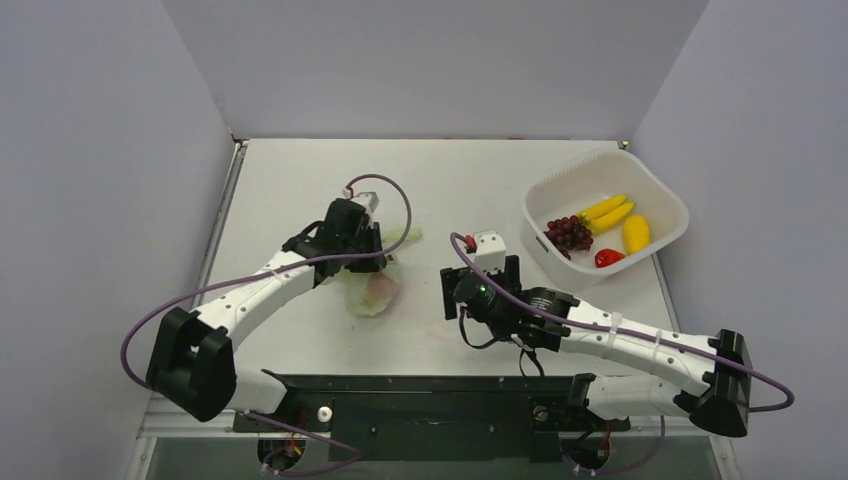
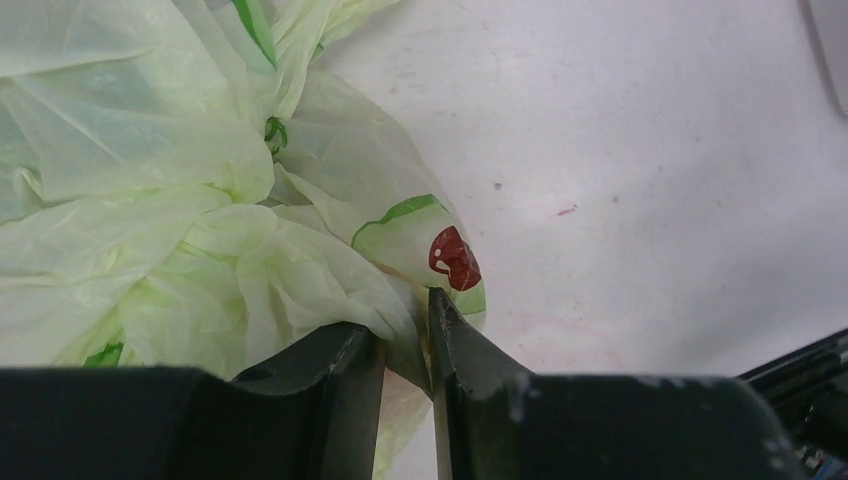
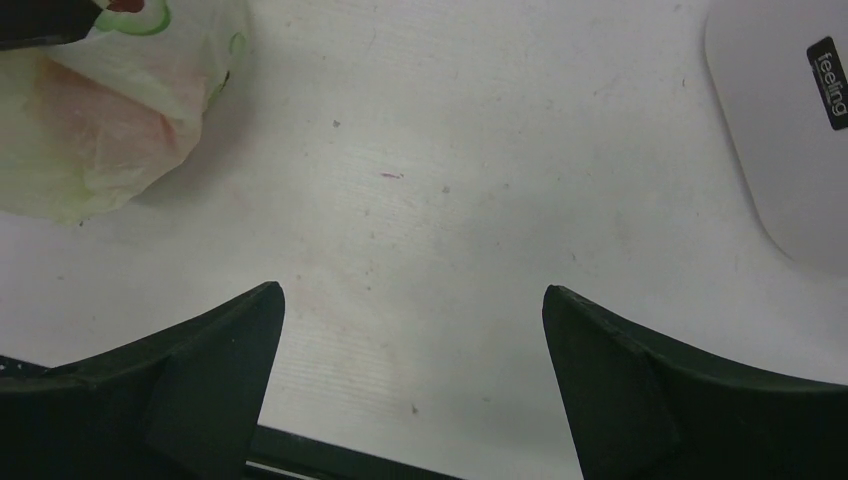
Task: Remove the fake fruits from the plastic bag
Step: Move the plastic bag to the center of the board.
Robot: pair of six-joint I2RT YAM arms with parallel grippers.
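My left gripper (image 2: 405, 322) pinches a fold of the pale green plastic bag (image 2: 150, 200), which lies crumpled on the table (image 1: 300, 180) left of centre, while my right gripper (image 3: 412, 300) hangs wide open over the table to its right.

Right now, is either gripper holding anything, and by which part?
The left gripper pinches the plastic bag by a crumpled fold at its edge, beside the printed red mark. The right gripper is open and holds nothing.
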